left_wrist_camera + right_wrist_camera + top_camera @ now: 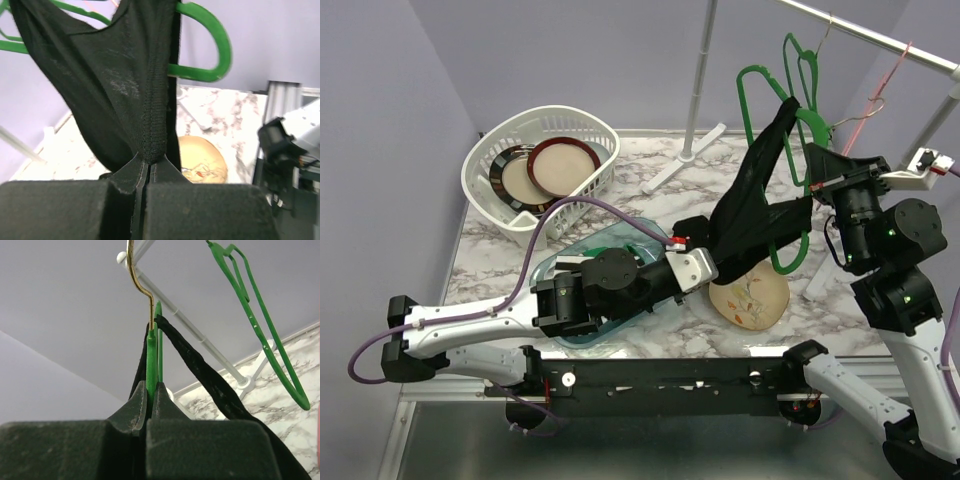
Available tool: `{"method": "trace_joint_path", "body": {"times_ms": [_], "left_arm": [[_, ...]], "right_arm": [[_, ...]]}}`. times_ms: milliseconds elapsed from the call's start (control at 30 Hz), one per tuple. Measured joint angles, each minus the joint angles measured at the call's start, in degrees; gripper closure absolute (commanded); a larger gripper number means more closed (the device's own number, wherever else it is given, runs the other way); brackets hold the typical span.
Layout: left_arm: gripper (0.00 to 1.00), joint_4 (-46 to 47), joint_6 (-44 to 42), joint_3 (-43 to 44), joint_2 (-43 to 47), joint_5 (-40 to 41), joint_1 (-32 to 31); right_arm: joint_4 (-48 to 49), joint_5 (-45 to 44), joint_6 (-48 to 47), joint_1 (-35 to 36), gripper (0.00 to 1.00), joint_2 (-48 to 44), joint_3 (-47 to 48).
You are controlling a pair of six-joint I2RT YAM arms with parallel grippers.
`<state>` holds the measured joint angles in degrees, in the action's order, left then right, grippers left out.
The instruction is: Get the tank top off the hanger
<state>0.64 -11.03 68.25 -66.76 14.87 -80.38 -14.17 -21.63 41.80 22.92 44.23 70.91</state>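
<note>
A black tank top (752, 200) hangs stretched over a green plastic hanger (804, 135) with a gold hook (136, 275), below the white rail (880, 40). My left gripper (718, 262) is shut on the tank top's lower hem; in the left wrist view the seam (156, 100) runs up from the closed gripper (149, 162) past the hanger's green end (215, 45). My right gripper (820, 180) is shut on the hanger's green neck, just below the gold hook. A black strap (200, 365) drapes over the hanger top.
A second empty green hanger (260, 325) hangs on the rail. A white basket (542, 170) with plates stands at the back left. A beige patterned plate (750, 297) and a teal tray (585, 260) lie on the marble table. The rack's white pole (700, 90) stands behind.
</note>
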Motion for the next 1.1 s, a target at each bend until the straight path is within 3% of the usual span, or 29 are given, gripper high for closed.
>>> {"method": "trace_joint_path", "body": {"times_ms": [533, 900, 1100], "left_arm": [[1.0, -8.3, 5.0, -1.3, 3.0, -11.8, 0.0], [1.0, -6.6, 7.6, 6.2, -7.0, -17.2, 0.0], [1.0, -5.3, 8.1, 0.0, -3.7, -15.6, -0.1]], "right_arm": [[3.6, -2.5, -2.6, 0.0, 0.99, 5.8, 0.9], [14.4, -4.1, -0.9, 0.0, 0.99, 7.1, -5.6], [14.1, -6.1, -1.8, 0.0, 0.99, 9.2, -2.4]]}}
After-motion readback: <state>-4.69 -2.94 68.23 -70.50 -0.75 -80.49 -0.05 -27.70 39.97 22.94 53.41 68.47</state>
